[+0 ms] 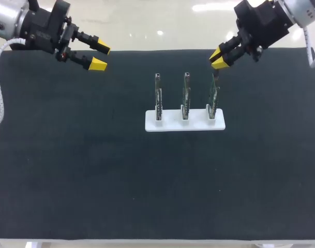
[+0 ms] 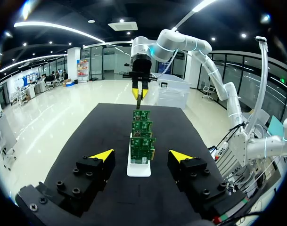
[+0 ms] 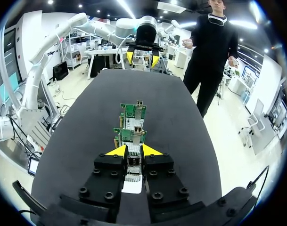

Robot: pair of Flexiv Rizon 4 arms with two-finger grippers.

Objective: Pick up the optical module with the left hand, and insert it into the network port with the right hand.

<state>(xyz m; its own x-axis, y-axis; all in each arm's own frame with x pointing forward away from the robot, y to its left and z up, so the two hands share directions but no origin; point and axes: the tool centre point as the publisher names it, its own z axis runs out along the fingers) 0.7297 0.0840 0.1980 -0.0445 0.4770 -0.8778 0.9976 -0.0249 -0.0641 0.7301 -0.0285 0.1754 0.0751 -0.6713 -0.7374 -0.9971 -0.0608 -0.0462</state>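
Note:
A white rack (image 1: 184, 124) stands mid-table with three upright green boards: left (image 1: 158, 98), middle (image 1: 185, 98), right (image 1: 213, 98). My right gripper (image 1: 208, 58) hovers just above the right board, shut on a slim metal optical module (image 3: 133, 165) held between its yellow tips (image 3: 134, 150). The module's end (image 1: 216, 76) meets the top of the nearest board (image 3: 132, 135); whether it sits in the port I cannot tell. My left gripper (image 1: 93, 56) hangs open and empty at the far left, in line with the row of boards (image 2: 142, 143) ahead of it (image 2: 141, 155).
The black mat (image 1: 95, 170) covers the whole table, with wide bare room in front of the rack and on both sides. The mat's far edge runs just behind both grippers.

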